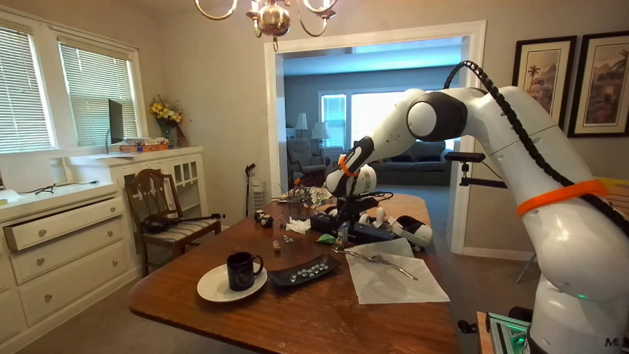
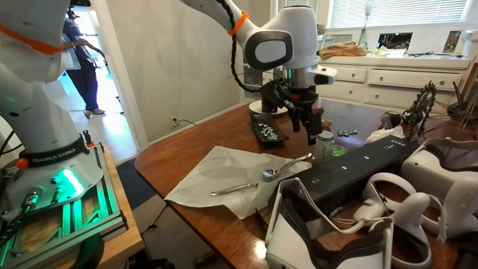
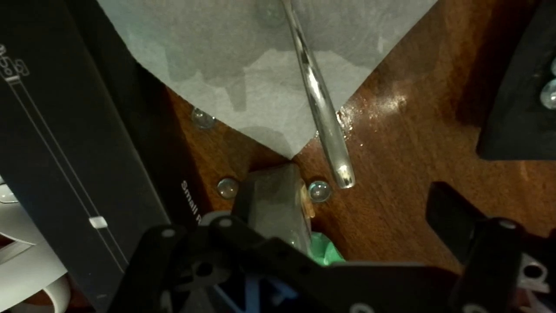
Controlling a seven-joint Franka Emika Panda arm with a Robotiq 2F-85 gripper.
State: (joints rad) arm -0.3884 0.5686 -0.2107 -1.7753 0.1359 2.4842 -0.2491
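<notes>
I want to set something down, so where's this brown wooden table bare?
The table is bare between the round white plate, curved black tray, white paper sheet and its own edge. It's crowded by the open black gripper: clear glass jar, long black box, crumpled green scrap.

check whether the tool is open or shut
Open: in the wrist view the fingers stand apart, with wooden table showing between them. The tool shows a gap in an exterior view too.
</notes>
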